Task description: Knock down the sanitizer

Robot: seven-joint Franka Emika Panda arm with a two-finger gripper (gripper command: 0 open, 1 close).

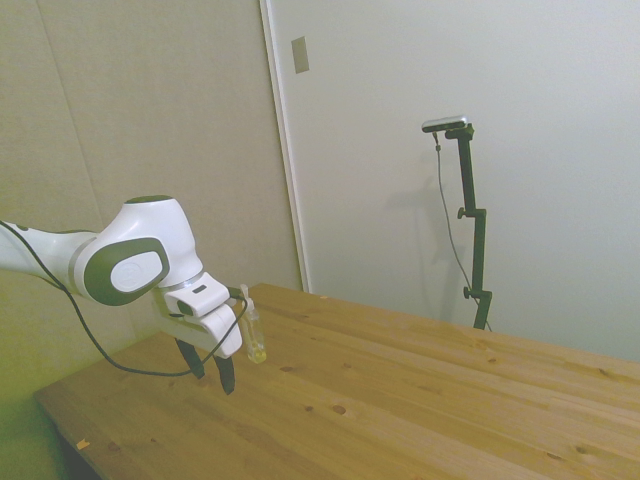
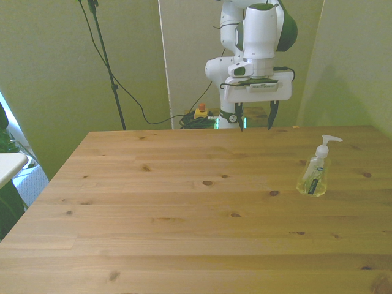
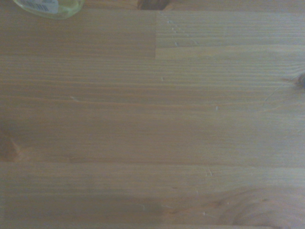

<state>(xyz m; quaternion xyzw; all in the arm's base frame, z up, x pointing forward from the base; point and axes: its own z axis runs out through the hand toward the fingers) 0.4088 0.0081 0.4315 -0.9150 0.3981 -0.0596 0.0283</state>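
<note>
The sanitizer [image 2: 316,171] stands upright on the wooden table [image 2: 184,202] toward the front view's right, a clear bottle with yellowish liquid and a white pump top. In the side view the sanitizer [image 1: 254,335] shows just past the gripper's white hand. My gripper [image 2: 255,125] hangs open over the table's far edge, fingers pointing down, nothing between them. From the side, the gripper [image 1: 213,380] hovers slightly above the wood. The wrist view catches only the sanitizer's base [image 3: 50,7] at the picture's edge.
A black cable [image 1: 100,350] loops from the arm down beside the table. Behind the table's far edge, by the robot's base, lies a small red and yellow object [image 2: 200,111] among cables. A white surface [image 2: 9,165] juts in at the front view's left.
</note>
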